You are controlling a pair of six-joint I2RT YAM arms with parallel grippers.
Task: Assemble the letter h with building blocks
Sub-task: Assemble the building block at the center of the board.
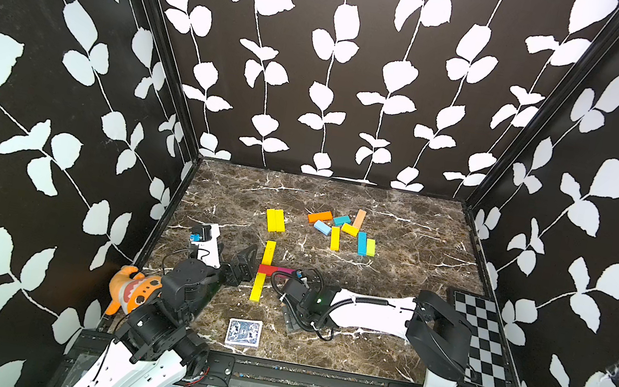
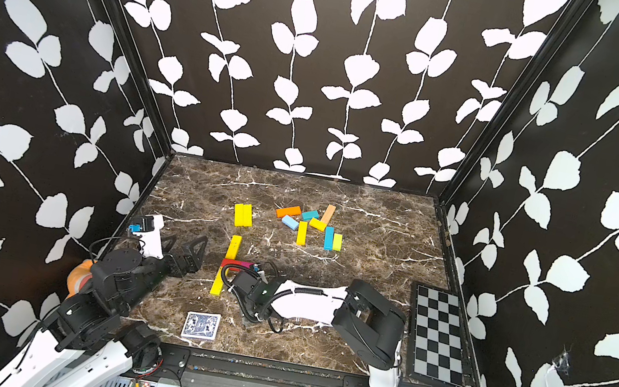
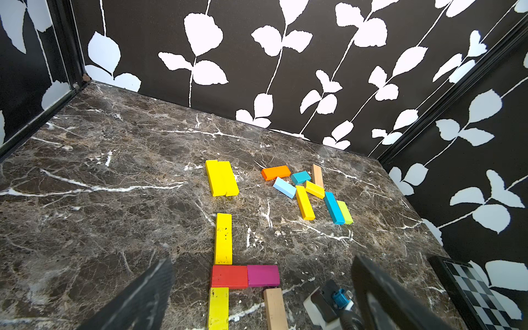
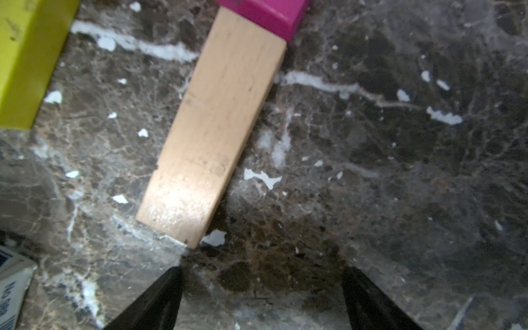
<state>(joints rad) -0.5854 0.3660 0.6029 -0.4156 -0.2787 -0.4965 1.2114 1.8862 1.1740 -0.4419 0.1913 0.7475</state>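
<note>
Letter h (image 3: 228, 275) in yellow, red, pink, tan

The tan block (image 4: 211, 128) is bare wood with plain grain and a soft sheen at one end. The pink block (image 4: 265, 14) touching it has smooth, satin paint. The yellow block (image 3: 223, 238) has bright paint flecked with dark chips. The table (image 1: 398, 234) looks like polished brown marble with white veins. In a top view, the toy (image 1: 131, 288) at lower left is orange plush cloth, and the playing card (image 1: 243, 332) at low centre is printed paper. The fingers (image 3: 143, 300) of the left gripper (image 3: 261, 261) are matt black and finely textured
</note>
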